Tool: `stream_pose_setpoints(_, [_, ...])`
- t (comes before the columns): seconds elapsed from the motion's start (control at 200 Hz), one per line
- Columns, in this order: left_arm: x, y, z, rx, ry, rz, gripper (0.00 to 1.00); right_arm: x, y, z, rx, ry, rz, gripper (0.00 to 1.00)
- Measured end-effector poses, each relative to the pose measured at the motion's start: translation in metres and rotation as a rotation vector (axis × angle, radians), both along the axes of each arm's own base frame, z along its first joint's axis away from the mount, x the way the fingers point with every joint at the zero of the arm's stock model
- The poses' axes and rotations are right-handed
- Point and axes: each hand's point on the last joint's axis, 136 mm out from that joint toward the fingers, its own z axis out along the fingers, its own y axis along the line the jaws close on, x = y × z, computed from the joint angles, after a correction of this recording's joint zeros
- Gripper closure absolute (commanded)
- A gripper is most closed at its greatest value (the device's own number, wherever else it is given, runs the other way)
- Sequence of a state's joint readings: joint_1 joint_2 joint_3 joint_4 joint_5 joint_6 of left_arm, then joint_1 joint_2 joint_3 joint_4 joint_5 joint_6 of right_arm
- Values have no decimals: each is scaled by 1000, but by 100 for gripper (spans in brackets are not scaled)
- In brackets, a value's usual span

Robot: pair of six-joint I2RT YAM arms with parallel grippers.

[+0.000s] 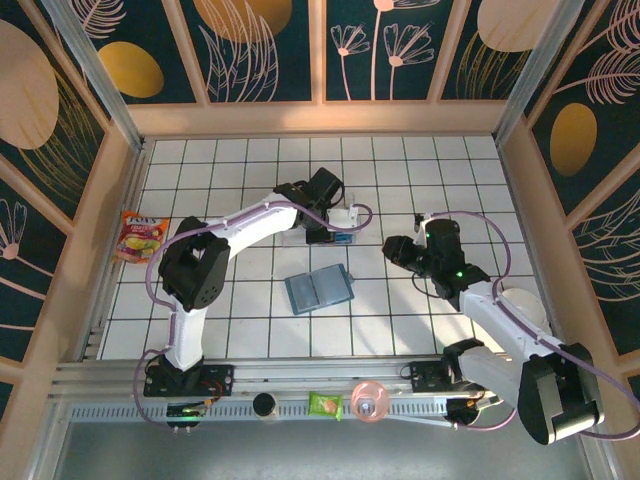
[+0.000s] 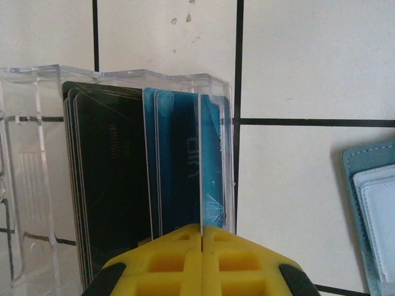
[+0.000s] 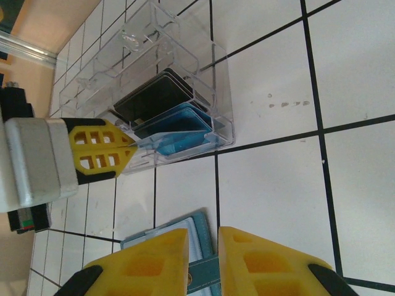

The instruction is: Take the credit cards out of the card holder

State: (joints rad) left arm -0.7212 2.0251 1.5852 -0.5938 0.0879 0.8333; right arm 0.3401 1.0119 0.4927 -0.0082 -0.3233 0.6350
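Where the left gripper (image 2: 202,250) meets the clear tray (image 2: 31,185), its yellow fingers are pressed together, tips against a tray wall; whether that wall is pinched cannot be told. Blue credit cards (image 2: 179,166) stand on edge at 12 o'clock from it in the left wrist view, dark cards (image 2: 111,179) at 11 o'clock. In the top view the card holder (image 1: 318,290) lies open on the tiled table (image 1: 450,170), at 6 o'clock from the left gripper and 8 o'clock from the right gripper (image 3: 202,256), whose fingers stand narrowly parted, holding nothing.
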Motion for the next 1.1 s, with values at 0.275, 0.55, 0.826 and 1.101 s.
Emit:
stream_pose_setpoints(0.275, [0, -2, -1, -6, -3, 8, 85, 0, 2, 3, 10, -8, 9, 80])
stream_pose_setpoints(0.55, [4, -3, -1, -11, -19, 26, 77, 0, 3, 3, 16, -6, 13, 76])
stream_pose_setpoints(0.826, [16, -13, 26, -121, -60, 106, 69, -2, 8, 0, 25, 6, 40, 61])
stream_pose_setpoints(1.101, [25, -10, 149, -538, -182, 306, 30, -24, 49, -13, -28, 20, 193, 56])
